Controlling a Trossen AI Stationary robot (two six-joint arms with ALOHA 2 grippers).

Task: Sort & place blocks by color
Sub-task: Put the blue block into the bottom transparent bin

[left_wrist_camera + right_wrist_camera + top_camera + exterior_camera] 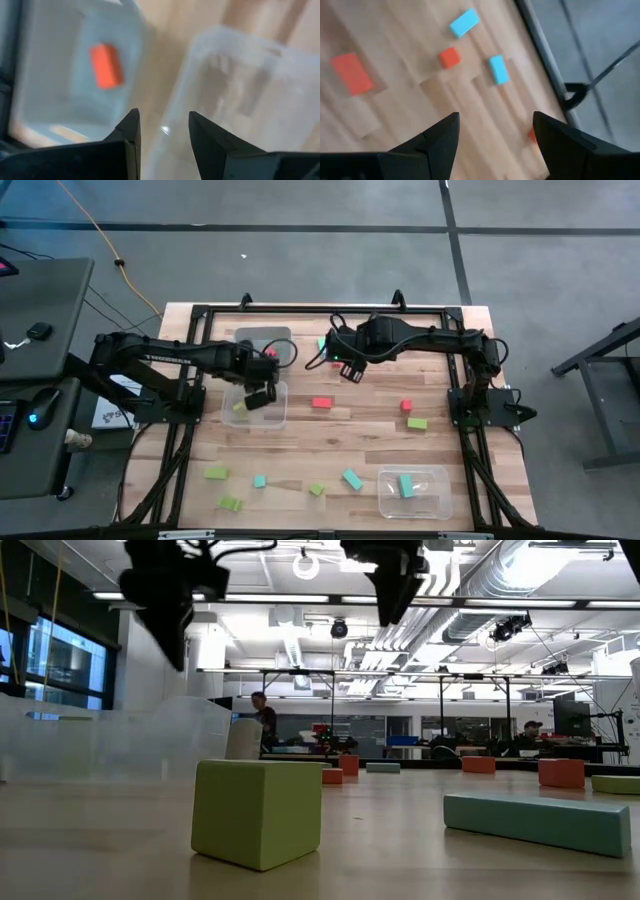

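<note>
Red, lime green and teal blocks lie scattered on the wooden table, among them a red bar (321, 402), a red cube (406, 406) and a green block (417, 423). My left gripper (262, 395) hangs open and empty over a clear tub (278, 418) with a green block (238, 407) in it. In its wrist view, my left gripper (162, 130) faces the far tub's red block (105, 65). My right gripper (350, 370) hovers open and empty above the table's far middle. In its wrist view, my right gripper (495, 130) looks at a red bar (351, 72), a red cube (449, 57) and a teal block (497, 69).
A second clear tub (250, 338) sits at the far side with a red block (270, 352) inside. A third tub (440, 502) near the right front holds a teal block (406, 485). Green (216, 473) and teal (352, 478) blocks lie along the near side. A black frame rims the table.
</note>
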